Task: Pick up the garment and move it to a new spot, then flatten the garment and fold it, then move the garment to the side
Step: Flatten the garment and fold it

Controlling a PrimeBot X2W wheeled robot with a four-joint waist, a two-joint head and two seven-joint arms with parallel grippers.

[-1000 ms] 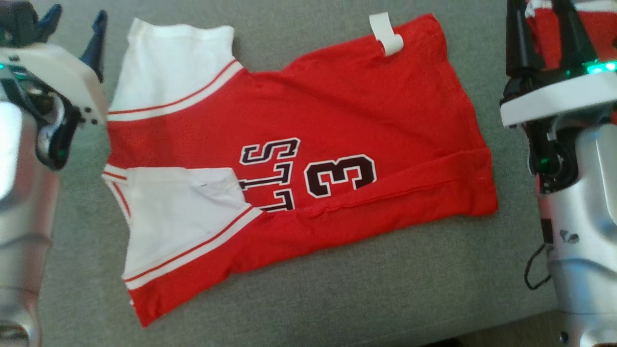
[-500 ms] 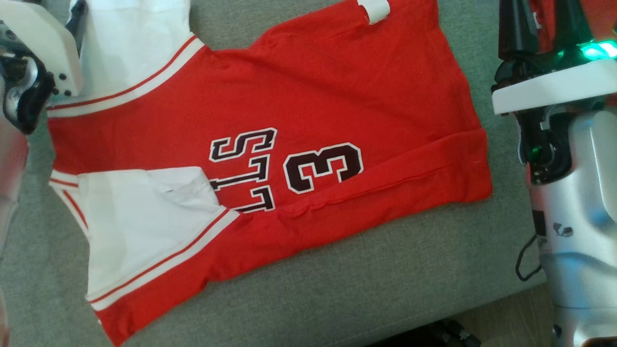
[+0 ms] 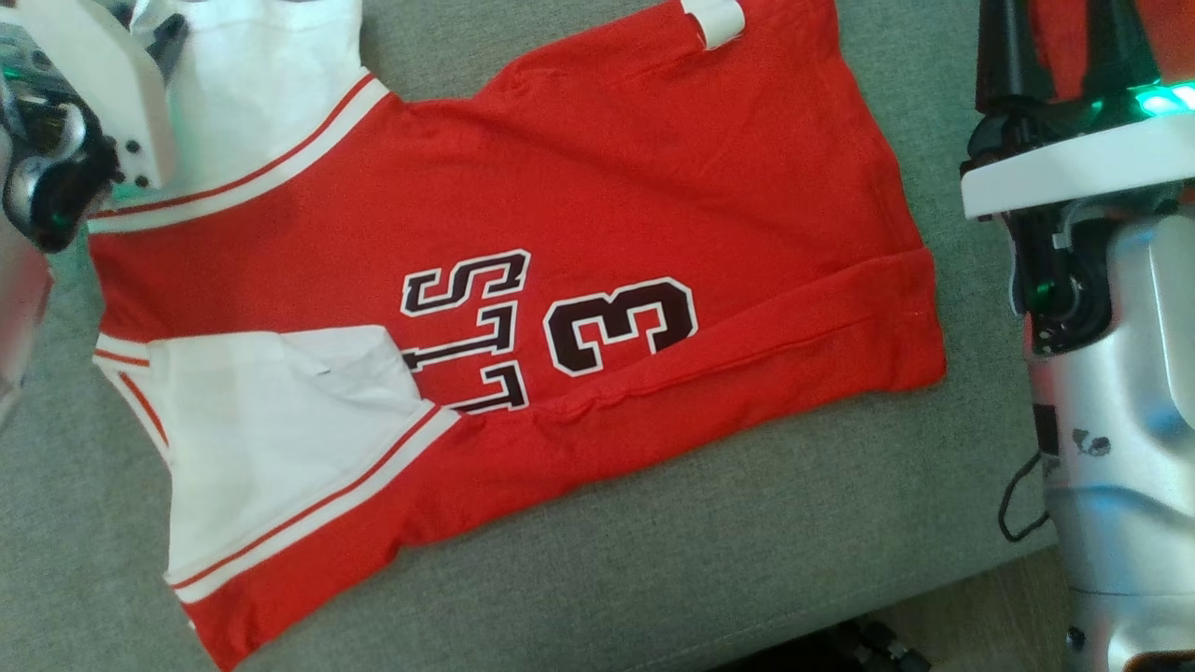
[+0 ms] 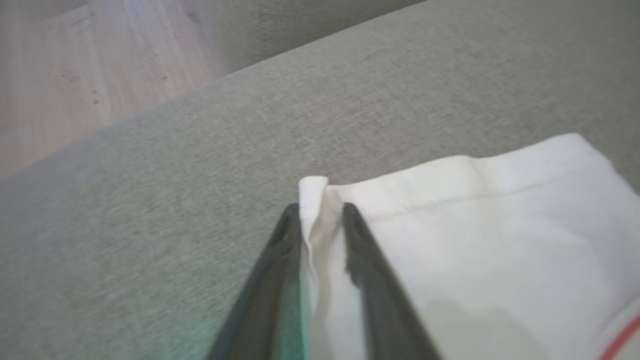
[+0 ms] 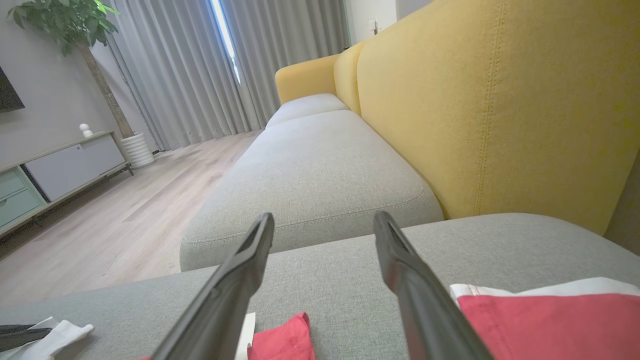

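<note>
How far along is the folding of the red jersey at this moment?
Looks done: the garment lies spread on the grey cushion, and its near long side seems folded in over the print. In hand: the left gripper is closing on a corner of the far white sleeve; the right gripper is open and holds nothing. Left: the far-side fold, the remaining folds, and moving it aside.

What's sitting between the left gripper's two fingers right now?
A bunched corner of the garment, at its white sleeve, as the left wrist view shows. The left gripper is closing on it, with the grey cushion beyond.
</note>
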